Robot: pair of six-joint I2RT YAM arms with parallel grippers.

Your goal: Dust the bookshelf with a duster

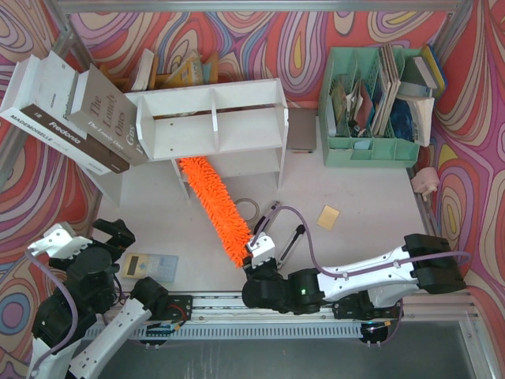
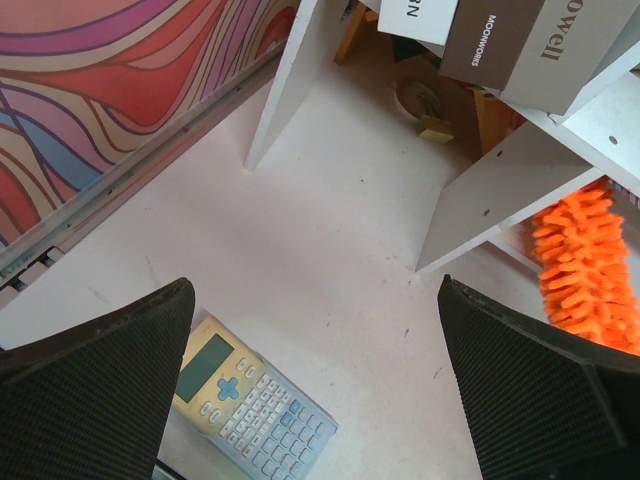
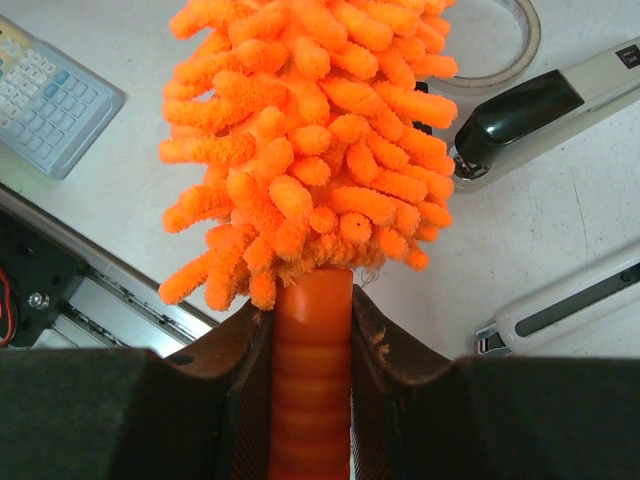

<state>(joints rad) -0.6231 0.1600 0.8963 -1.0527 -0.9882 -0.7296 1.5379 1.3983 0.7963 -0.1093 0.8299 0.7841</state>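
Duster (image 1: 215,207): your right claw (image 3: 312,335) clamps its orange handle; fluffy head is held above the bench (image 1: 355,189), tip at the white bookshelf's (image 1: 213,118) lower tier. Left claw (image 2: 312,290): jaws wide apart, holding nothing, above a calculator (image 2: 250,400).

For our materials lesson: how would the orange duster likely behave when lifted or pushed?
The duster probably feels light: mostly fluffy strands. Its head likely squashes against the bookshelf. The ribbed handle, clamped in the right claw, should resist slipping.

calculator (image 1: 150,266), leaning books (image 1: 67,118) (top left), green file organizer (image 1: 371,152), stapler (image 3: 540,105), yellow note (image 1: 328,216)
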